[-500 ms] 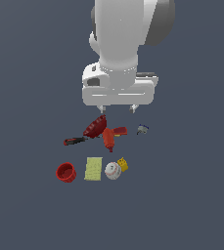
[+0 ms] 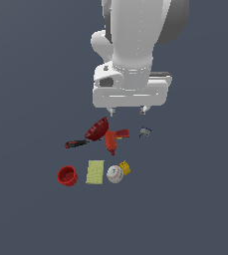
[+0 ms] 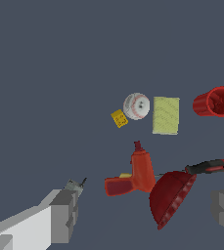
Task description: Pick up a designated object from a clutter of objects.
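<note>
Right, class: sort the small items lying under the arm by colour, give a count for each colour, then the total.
Red: 4, cup, bowl, drill, red-handled tool
Yellow or yellow-green: 2, sponge, small block
White: 1, baseball
Bluish: 1, clamp
Total: 8

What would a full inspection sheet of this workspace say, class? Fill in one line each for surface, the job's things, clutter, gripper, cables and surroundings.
Surface: plain dark grey floor, flat, no marks seen.
Job's things: red cup standing upright, apart from the rest, untouched.
Clutter: bowl tilted on edge, drill, red-handled tool, sponge, baseball beside yellow block, small clamp.
Gripper: gripper open, empty, above the bowl and drill.
Cables: nothing seen.
Surroundings: nothing seen.
</note>
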`<state>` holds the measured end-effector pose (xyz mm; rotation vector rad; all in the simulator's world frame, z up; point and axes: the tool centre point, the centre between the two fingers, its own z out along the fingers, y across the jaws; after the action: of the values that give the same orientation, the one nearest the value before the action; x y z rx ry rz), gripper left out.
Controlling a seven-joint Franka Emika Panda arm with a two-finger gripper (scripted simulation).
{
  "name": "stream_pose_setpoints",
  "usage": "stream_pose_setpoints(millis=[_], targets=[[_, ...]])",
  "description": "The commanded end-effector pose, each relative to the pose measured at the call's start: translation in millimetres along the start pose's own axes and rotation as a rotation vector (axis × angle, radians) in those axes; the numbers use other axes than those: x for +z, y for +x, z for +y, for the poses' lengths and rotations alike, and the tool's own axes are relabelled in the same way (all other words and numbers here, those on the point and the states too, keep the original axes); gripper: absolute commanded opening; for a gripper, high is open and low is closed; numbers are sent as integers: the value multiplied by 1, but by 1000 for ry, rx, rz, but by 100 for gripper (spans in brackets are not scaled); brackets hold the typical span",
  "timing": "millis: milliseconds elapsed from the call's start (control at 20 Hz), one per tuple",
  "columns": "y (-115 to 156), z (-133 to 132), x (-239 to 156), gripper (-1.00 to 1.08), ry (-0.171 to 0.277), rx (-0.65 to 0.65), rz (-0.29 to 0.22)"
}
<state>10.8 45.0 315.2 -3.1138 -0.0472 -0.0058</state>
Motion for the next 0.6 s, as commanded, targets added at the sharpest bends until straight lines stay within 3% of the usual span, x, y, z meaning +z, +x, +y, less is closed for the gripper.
stream_pose_setpoints(millis=[0, 550], targets=[[1, -5, -1, 100, 0, -3, 4], [19, 16, 14, 100, -1, -31, 3]])
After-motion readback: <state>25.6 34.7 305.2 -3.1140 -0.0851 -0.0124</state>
